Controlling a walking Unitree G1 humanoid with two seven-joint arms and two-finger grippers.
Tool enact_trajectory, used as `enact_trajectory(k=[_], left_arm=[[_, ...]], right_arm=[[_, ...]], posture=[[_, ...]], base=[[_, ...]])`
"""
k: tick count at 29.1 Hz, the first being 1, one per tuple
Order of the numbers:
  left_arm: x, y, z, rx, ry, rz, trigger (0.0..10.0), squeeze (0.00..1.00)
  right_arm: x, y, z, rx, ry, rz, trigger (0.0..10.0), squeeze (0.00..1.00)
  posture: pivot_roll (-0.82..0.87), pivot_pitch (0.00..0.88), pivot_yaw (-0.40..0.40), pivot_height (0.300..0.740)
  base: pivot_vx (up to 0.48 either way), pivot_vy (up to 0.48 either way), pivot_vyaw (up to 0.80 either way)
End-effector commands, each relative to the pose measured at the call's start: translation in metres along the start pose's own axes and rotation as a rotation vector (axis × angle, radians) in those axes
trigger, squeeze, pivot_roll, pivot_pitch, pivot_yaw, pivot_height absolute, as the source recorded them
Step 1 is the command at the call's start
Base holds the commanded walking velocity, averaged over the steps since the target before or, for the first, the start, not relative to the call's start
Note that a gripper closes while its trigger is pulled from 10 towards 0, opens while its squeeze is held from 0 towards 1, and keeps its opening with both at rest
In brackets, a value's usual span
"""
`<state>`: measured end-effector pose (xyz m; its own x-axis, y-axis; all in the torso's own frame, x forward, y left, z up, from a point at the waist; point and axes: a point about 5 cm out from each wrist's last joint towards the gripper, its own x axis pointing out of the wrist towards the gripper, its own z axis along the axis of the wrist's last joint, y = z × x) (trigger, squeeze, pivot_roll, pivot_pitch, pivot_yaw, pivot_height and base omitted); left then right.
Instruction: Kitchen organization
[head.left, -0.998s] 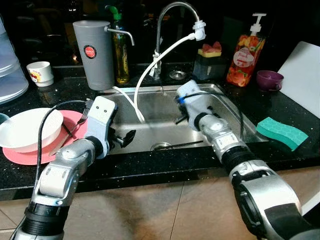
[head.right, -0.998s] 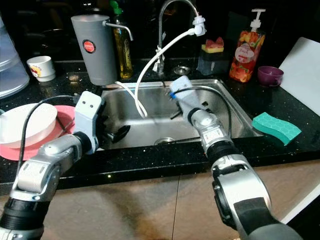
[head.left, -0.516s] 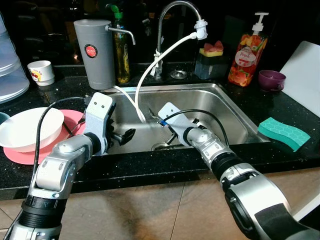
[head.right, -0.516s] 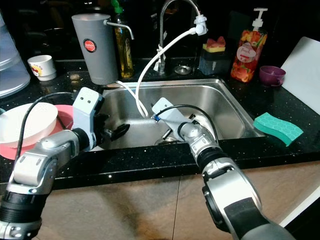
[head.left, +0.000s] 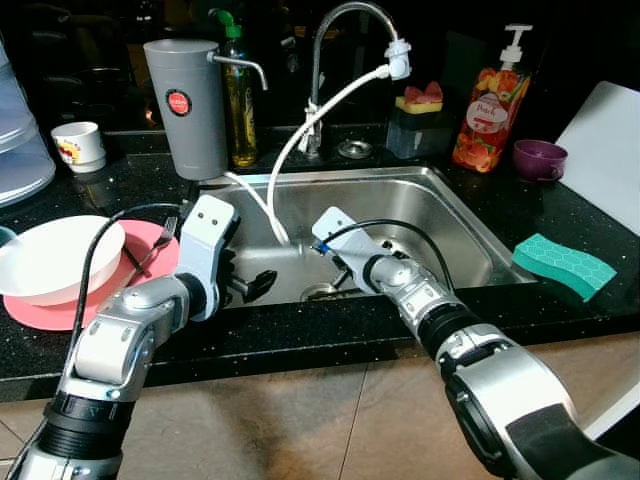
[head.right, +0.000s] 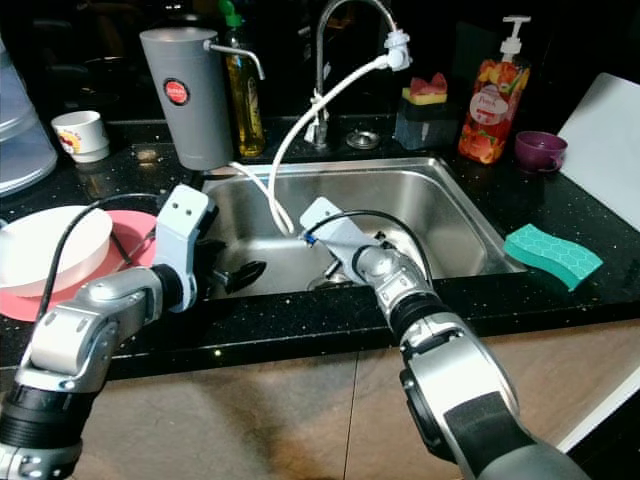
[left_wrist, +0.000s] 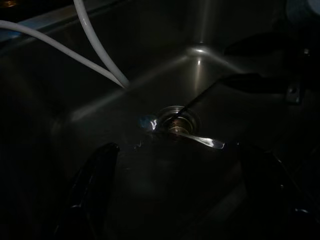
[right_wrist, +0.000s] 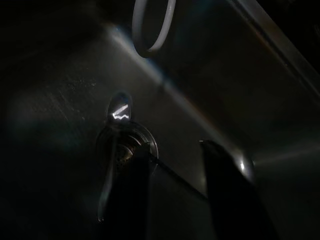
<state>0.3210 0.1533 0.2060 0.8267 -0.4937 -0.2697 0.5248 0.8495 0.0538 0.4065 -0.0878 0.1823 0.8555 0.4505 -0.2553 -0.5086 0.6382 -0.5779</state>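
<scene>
1. Reaching down into the sink (head.left: 470, 235), the right gripper (right_wrist: 175, 195) hangs low over the drain (right_wrist: 127, 145), and its two black fingers (right_wrist: 222, 190) stand a narrow way apart with nothing between them.
2. Right under those fingers there's a spoon (right_wrist: 116, 112) lying across the drain, bowl end catching the light, plus a thin dark utensil (left_wrist: 200, 97) slanting over the same spot. Can't tell what that dark one is exactly.
3. Left gripper (left_wrist: 175, 195) sits at the sink's near left edge, pointed in at the drain, fingers (left_wrist: 92, 185) spread wide and empty.
4. White hose (head.left: 300, 140) runs from the tap (head.left: 345, 40) down into the basin, looping back up near the back wall toward the grey jug.
5. On the counter to the robot's left: a white bowl (head.left: 55, 255) sitting on a pink plate (head.left: 150, 255), with a fork (head.left: 160, 240) resting on the plate beside the bowl.
6. Behind the sink: grey jug (head.left: 190, 105), oil bottle (head.left: 240, 100), little white cup (head.left: 78, 145), and a soap dispenser (head.left: 490, 105).
7. Off to the right there's a purple cup (head.left: 538, 158) and a green sponge (head.left: 563, 265) on the black counter (head.left: 560, 215).
</scene>
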Motion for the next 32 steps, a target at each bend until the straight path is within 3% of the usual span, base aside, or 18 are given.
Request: enact_trajectory(k=[1, 2, 3, 9, 12, 16, 17, 19, 21, 22, 24, 25, 27, 28, 29, 32], left_arm=[[-0.001, -0.002, -0.001, 0.016, 0.015, -0.001, 10.0, 0.0], [-0.001, -0.002, -0.002, 0.017, 0.015, 0.0, 10.0, 0.0], [-0.001, -0.002, -0.001, 0.019, 0.008, 0.013, 10.0, 0.0], [-0.002, 0.004, 0.009, 0.047, -0.074, 0.108, 10.0, 0.0], [-0.005, 0.016, 0.02, 0.122, -0.115, 0.312, 10.0, 0.0], [-0.007, 0.021, 0.025, 0.169, -0.122, 0.41, 10.0, 0.0], [-0.009, 0.023, 0.03, 0.208, -0.13, 0.473, 10.0, 0.0], [-0.009, 0.024, 0.031, 0.217, -0.126, 0.496, 10.0, 0.0], [-0.013, 0.033, 0.033, 0.275, -0.071, 0.616, 10.0, 0.0], [-0.013, 0.033, 0.033, 0.275, -0.071, 0.616, 10.0, 0.0], [-0.02, 0.045, 0.03, 0.338, 0.021, 0.738, 10.0, 0.03], [-0.022, 0.048, 0.029, 0.361, 0.044, 0.766, 10.0, 0.07], [-0.024, 0.05, 0.029, 0.377, 0.058, 0.787, 10.0, 0.07], [-0.025, 0.052, 0.028, 0.402, 0.079, 0.796, 10.0, 0.4], [-0.026, 0.054, 0.027, 0.41, 0.095, 0.811, 10.0, 0.59], [-0.029, 0.057, 0.021, 0.332, 0.124, 0.828, 10.0, 0.61]], right_arm=[[0.0, 0.001, 0.0, -0.009, 0.004, 0.007, 10.0, 0.81], [0.0, 0.001, 0.0, -0.01, 0.004, 0.005, 10.0, 0.44], [0.0, 0.0, 0.0, -0.008, 0.001, -0.001, 10.0, 0.0], [-0.001, -0.007, 0.006, 0.044, -0.037, -0.033, 10.0, 0.0], [-0.003, -0.02, 0.016, 0.201, -0.11, -0.078, 10.0, 0.0], [-0.004, -0.025, 0.021, 0.288, -0.159, -0.09, 10.0, 0.0], [-0.005, -0.029, 0.026, 0.379, -0.211, -0.091, 10.0, 0.0], [-0.005, -0.03, 0.028, 0.408, -0.233, -0.088, 10.0, 0.0], [-0.007, -0.032, 0.033, 0.477, -0.289, -0.056, 10.0, 0.0], [-0.007, -0.032, 0.033, 0.477, -0.289, -0.056, 10.0, 0.0], [-0.008, -0.03, 0.036, 0.477, -0.319, -0.008, 10.0, 0.0], [-0.008, -0.028, 0.035, 0.464, -0.32, 0.003, 10.0, 0.0], [-0.008, -0.027, 0.035, 0.456, -0.322, 0.01, 10.0, 0.0], [-0.008, -0.027, 0.033, 0.446, -0.32, 0.014, 10.0, 0.0], [-0.009, -0.026, 0.032, 0.444, -0.32, 0.019, 10.0, 0.0], [-0.009, -0.024, 0.03, 0.401, -0.314, 0.036, 10.0, 0.0]], posture=[[0.12, 0.0, 0.008, 0.74], [0.12, 0.0, 0.008, 0.74], [0.12, 0.001, 0.008, 0.74], [0.12, 0.004, 0.006, 0.74], [0.12, 0.007, 0.003, 0.74], [0.12, 0.01, 0.004, 0.74], [0.11, 0.011, 0.008, 0.74], [0.11, 0.011, 0.008, 0.74], [0.11, 0.012, 0.011, 0.74], [0.11, 0.012, 0.011, 0.74], [0.11, 0.014, 0.014, 0.74], [0.11, 0.014, 0.015, 0.74], [0.11, 0.014, 0.016, 0.74], [0.11, 0.015, 0.015, 0.74], [0.11, 0.015, 0.014, 0.74], [0.11, 0.015, 0.014, 0.74]], base=[[0.0, 0.0, 0.0], [0.0, 0.0, 0.0], [0.0, 0.0, 0.0], [0.0, 0.0, 0.0], [0.0, 0.0, 0.0], [0.0, 0.0, 0.0], [0.0, 0.0, 0.0], [0.0, 0.0, 0.0], [0.0, 0.0, 0.0], [0.0, 0.0, 0.0], [0.0, 0.0, 0.0], [0.0, 0.0, 0.0], [0.0, 0.0, 0.0], [0.0, 0.0, 0.0], [0.0, 0.0, 0.0], [0.0, 0.0, 0.0]])
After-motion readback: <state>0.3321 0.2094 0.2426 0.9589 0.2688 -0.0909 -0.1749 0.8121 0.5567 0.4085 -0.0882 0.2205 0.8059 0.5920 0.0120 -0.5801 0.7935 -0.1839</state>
